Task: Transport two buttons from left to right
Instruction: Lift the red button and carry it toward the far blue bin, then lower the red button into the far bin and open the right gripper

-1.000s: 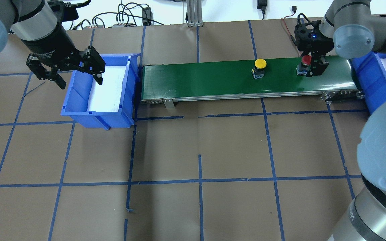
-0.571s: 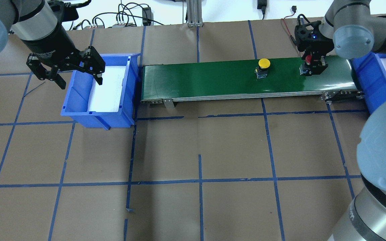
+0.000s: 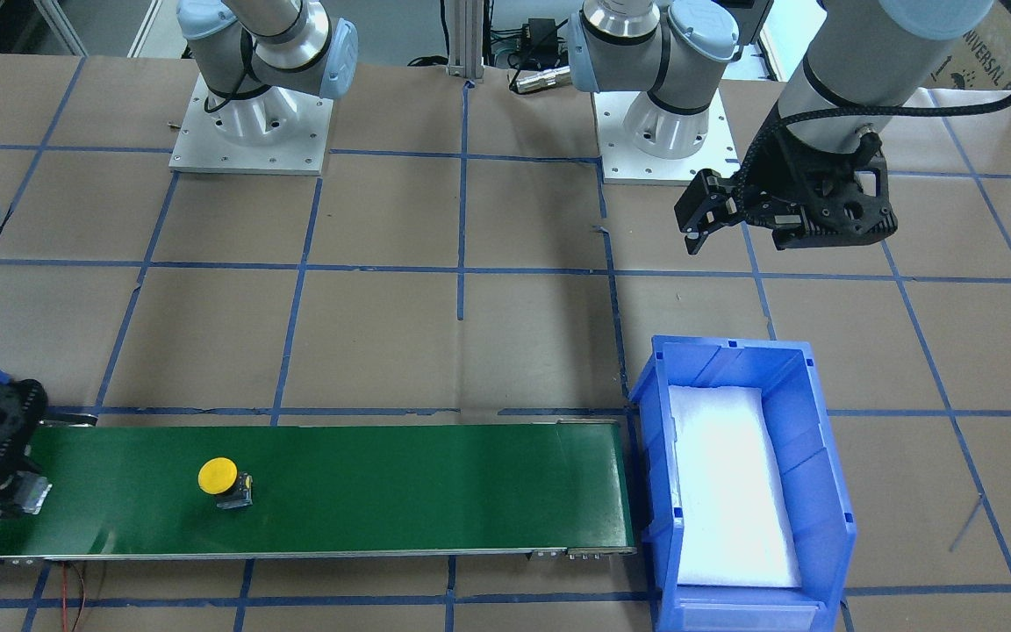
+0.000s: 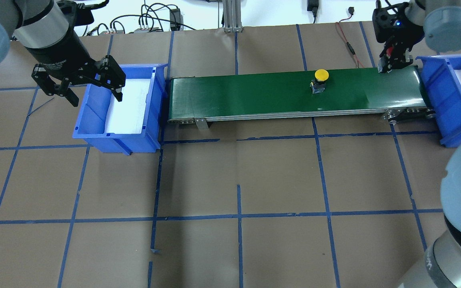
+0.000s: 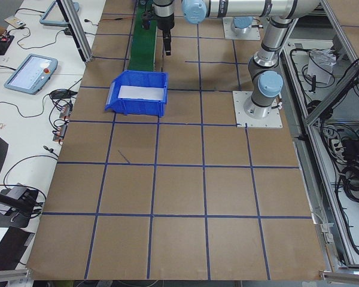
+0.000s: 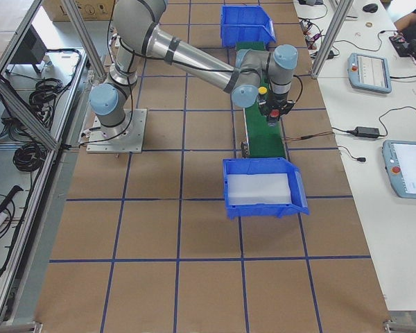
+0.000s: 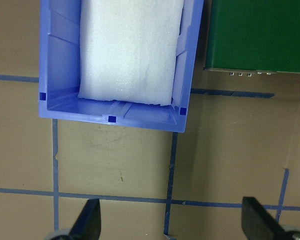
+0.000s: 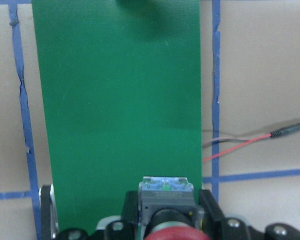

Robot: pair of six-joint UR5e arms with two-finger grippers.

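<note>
The right gripper (image 4: 392,66) has its jaws closed narrow on the grey body of the red button (image 8: 166,200). It holds the button above the right end of the green belt (image 4: 246,94), probably to clear the wall of the right bin (image 4: 442,94) at the counter's right edge. The yellow button (image 4: 321,75) stands on the belt toward that end, not yet picked. The left gripper (image 4: 95,98) hangs with jaws wide by the left bin (image 4: 94,120), apparently out of the way. The wrist view's bottom edge cuts off the red cap, and overhead it is only a speck.

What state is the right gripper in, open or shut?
Shut on the red button: the right wrist view shows its grey body clamped between the fingers of the right gripper.
</note>
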